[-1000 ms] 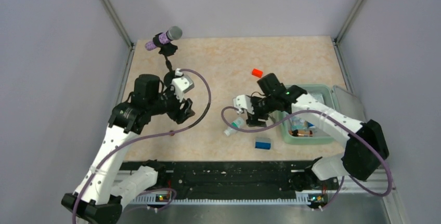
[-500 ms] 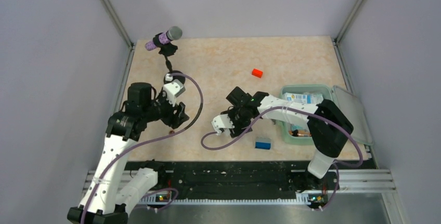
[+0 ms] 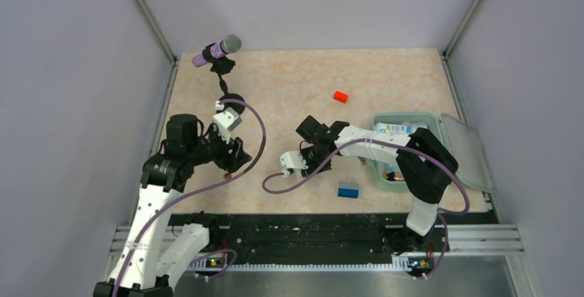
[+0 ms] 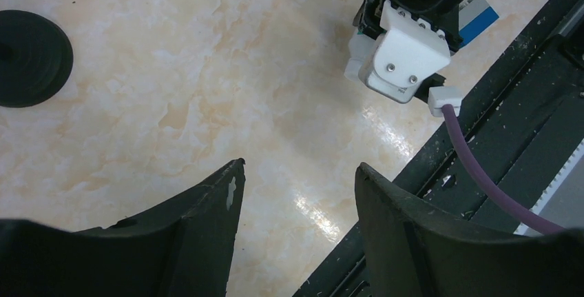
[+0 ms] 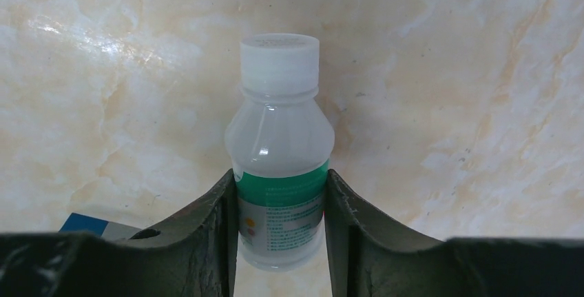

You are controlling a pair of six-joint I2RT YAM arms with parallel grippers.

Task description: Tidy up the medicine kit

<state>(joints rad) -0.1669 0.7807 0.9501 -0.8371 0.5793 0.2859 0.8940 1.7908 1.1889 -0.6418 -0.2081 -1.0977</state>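
The medicine kit (image 3: 403, 114) is a pale mint-green case at the right, open, with its lid (image 3: 474, 151) lying flat to the right and a white box and small items inside. My right gripper (image 3: 310, 158) reaches left of the kit. In the right wrist view it (image 5: 279, 176) is shut on a small white bottle (image 5: 279, 125) with a green label, which lies on the table with its cap pointing away. The bottle is hidden under the gripper in the top view. My left gripper (image 3: 234, 155) is open and empty above bare table (image 4: 299, 169).
A small blue block (image 3: 348, 190) lies near the front edge and shows in the left wrist view (image 4: 478, 18). A small orange-red block (image 3: 340, 96) lies further back. A microphone (image 3: 217, 52) on a black stand base (image 4: 31, 56) stands at the back left. A black rail (image 3: 303, 231) runs along the front.
My right gripper has moved left from beside the kit, over the bottle, and closed around it. My left arm has drawn back slightly toward the near left.
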